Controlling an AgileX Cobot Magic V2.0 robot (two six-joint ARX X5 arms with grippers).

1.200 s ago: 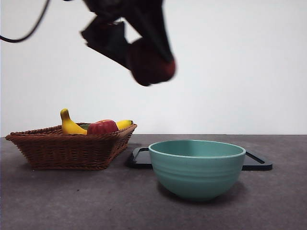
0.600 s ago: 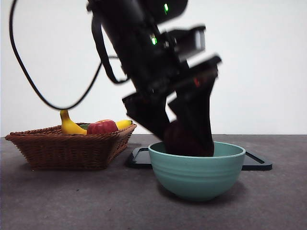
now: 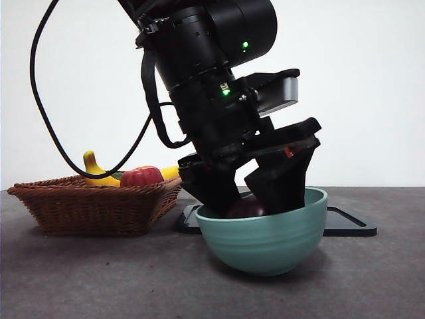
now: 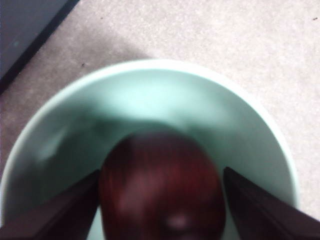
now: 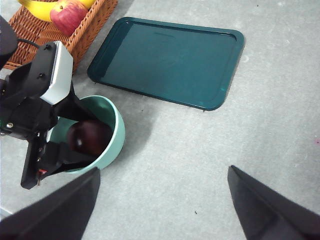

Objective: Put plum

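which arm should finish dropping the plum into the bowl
Left. Its gripper is already opening around the plum inside the bowl; the right gripper hangs open, off to the side.

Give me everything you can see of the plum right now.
The plum is round, glossy, dark maroon, almost black. It sits low inside the green bowl, between the left gripper jaws, which flank it closely; contact is not clear. In the front view only its top shows above the tilted bowl's rim.
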